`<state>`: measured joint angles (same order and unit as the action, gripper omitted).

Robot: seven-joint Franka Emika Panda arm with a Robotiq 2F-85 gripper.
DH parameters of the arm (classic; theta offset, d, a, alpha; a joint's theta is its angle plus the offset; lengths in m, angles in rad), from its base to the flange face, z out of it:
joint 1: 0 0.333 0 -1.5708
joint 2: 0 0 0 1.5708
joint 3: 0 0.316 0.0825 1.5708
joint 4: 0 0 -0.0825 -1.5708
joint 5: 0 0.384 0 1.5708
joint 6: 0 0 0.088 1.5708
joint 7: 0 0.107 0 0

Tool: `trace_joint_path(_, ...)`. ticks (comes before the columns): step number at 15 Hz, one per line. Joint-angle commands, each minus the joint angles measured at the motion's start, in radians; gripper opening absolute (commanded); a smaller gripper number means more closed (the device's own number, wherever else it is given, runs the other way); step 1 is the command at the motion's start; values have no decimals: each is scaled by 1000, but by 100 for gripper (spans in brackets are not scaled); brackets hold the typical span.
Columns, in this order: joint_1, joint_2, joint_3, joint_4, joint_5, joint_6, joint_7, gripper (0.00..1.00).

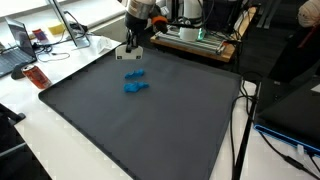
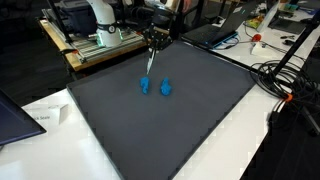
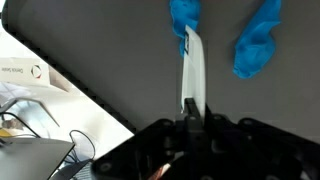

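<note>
Broad, flat white plastic piece (image 3: pixel 192 70) pinched in the gripper (image 3: pixel 190 118) above a dark mat.
The gripper's fingers are closed on the near end of the piece, which hangs down from them toward the mat in both exterior views. Its far tip lies close by one blue lump (image 3: pixel 184 16); whether they touch I cannot tell. A second blue lump (image 3: pixel 258 46) sits just beside the first. Both rest on the dark mat (image 2: pixel 200 115) covering the white desk (image 2: pixel 245 138).

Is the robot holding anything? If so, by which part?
Yes: the end effector grips a broad, flat white plastic piece by its upper end.
</note>
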<state>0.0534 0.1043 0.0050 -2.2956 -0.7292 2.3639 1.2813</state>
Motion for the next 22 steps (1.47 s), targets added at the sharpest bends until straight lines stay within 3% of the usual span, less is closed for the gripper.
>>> trace_joint_path(1, -16, -32, -1, -11, 133, 26, -143, 1)
trace_joint_path(9, -25, -21, -14, 17, 357, 11, -403, 1)
trace_joint_path(14, -43, -17, -22, 18, 506, 68, -594, 1)
trace_joint_path(18, -62, -8, -17, 28, 731, 102, -814, 1)
trace_joint_path(22, -73, 3, -16, 39, 915, 89, -955, 1)
